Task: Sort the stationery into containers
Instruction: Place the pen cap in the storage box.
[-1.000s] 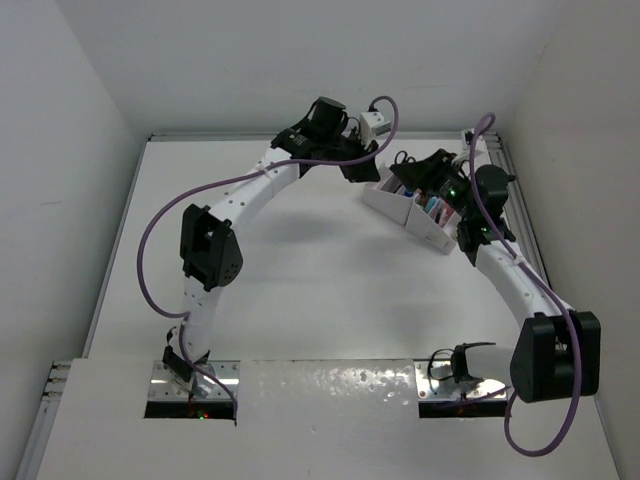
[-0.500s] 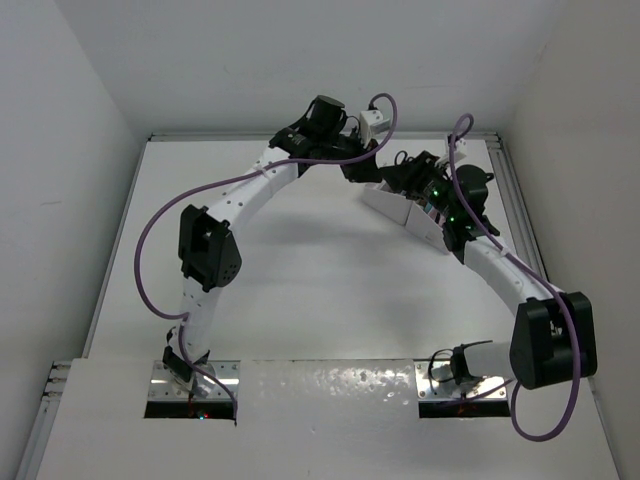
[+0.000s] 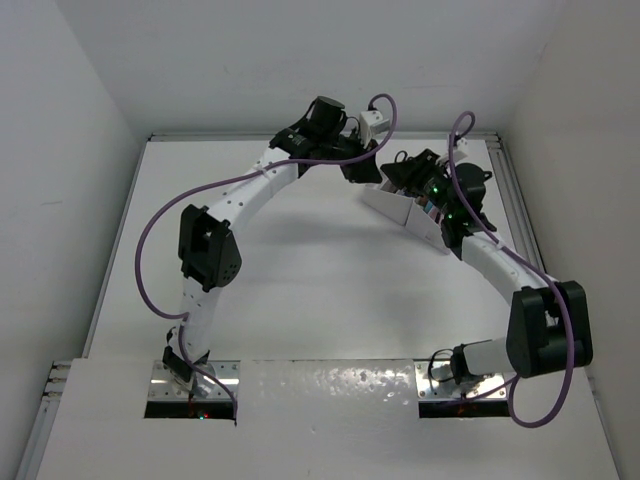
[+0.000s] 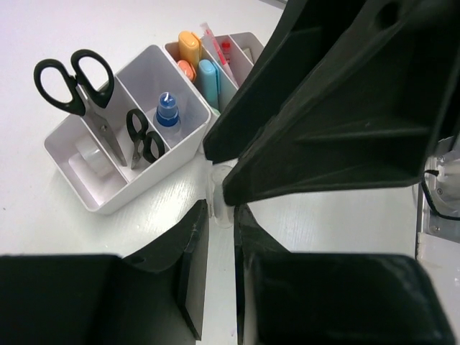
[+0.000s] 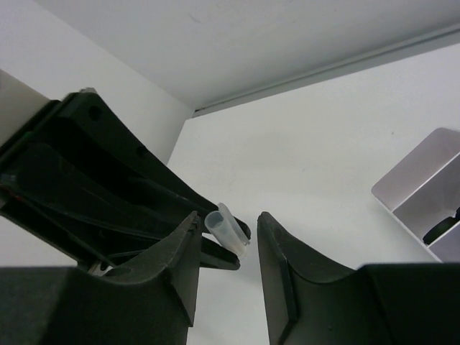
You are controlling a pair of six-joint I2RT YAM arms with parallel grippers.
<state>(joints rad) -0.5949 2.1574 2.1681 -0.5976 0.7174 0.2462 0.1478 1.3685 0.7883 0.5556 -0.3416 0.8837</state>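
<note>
Both meet beside my organiser (image 4: 158, 176): left gripper (image 4: 221, 208) pinching a clear tube (image 5: 226, 228), right gripper (image 5: 228, 215) parted around it.

From above, the white organiser (image 3: 408, 212) at the far right lies largely under both wrists, and its contents are too small to name. In the left wrist view the right gripper (image 4: 217, 175) blocks the right end of the row, and the small clear tube (image 4: 218, 188) pinched in the left gripper (image 4: 220, 214) shows only in part. The right wrist view cuts the organiser off at its right edge, and a dark item (image 5: 441, 228) inside it cannot be identified.
</note>
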